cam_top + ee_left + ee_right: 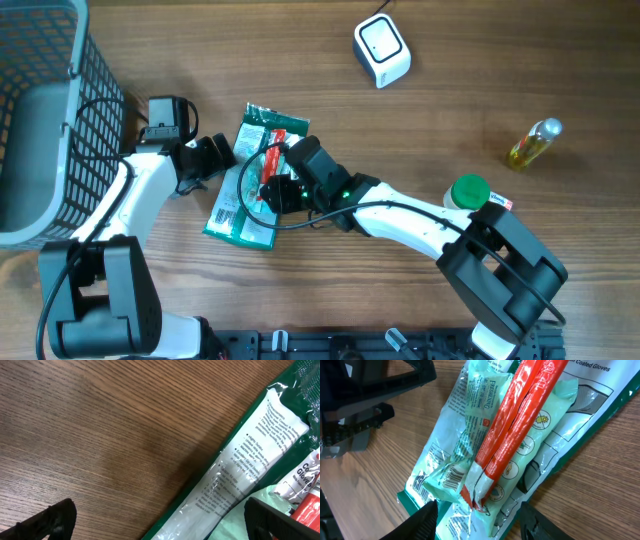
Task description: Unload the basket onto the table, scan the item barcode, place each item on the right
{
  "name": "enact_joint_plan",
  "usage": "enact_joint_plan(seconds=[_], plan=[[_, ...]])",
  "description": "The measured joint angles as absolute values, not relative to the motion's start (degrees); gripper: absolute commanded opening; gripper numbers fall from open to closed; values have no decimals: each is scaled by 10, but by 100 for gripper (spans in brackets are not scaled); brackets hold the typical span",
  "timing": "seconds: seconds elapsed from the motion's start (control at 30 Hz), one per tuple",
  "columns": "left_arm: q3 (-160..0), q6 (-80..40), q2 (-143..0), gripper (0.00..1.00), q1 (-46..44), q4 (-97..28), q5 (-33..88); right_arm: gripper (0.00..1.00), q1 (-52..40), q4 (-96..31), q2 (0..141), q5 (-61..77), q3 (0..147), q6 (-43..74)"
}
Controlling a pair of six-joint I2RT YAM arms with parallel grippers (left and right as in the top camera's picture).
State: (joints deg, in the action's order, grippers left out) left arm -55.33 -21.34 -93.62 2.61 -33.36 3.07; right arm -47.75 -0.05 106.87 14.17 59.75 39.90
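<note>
Overhead: green-and-clear crinkly plastic glove packet (238, 215) lies flat on the table between both arms. The white boxy scanner (381, 50) is well apart.
Left wrist: left gripper (162, 519) wide, empty, packet just beside.
Right wrist: right gripper (479, 520) half-spread astride the packet's end near the barcode (451, 479); pinch cannot be told, though tips are in view.
Judged step: pick-up. Next: firm hold, lift, face barcode to scanner.
</note>
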Motion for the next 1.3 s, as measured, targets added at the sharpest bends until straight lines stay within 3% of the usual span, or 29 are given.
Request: enact_joint_plan(seconds=[0.2,0.3,0.5,0.6,0.8,1.3], plan=[[-553,-213,-936,100,27,-334,31,51,-478,-1,1069,130,597,399],[-553,-213,-936,100,27,-334,31,42,-477,-1,1069,130,597,400],[-553,-213,-936,100,27,-334,31,41,-477,-1,1069,111,597,398],[-553,-213,-936,100,27,-334,31,36,-476,-3,1069,100,597,380],[-553,-213,-936,100,27,-334,31,34,-441,-169,1069,119,698,360],[-553,-213,-936,100,27,-334,31,28,-484,-145,1144,102,733,437]])
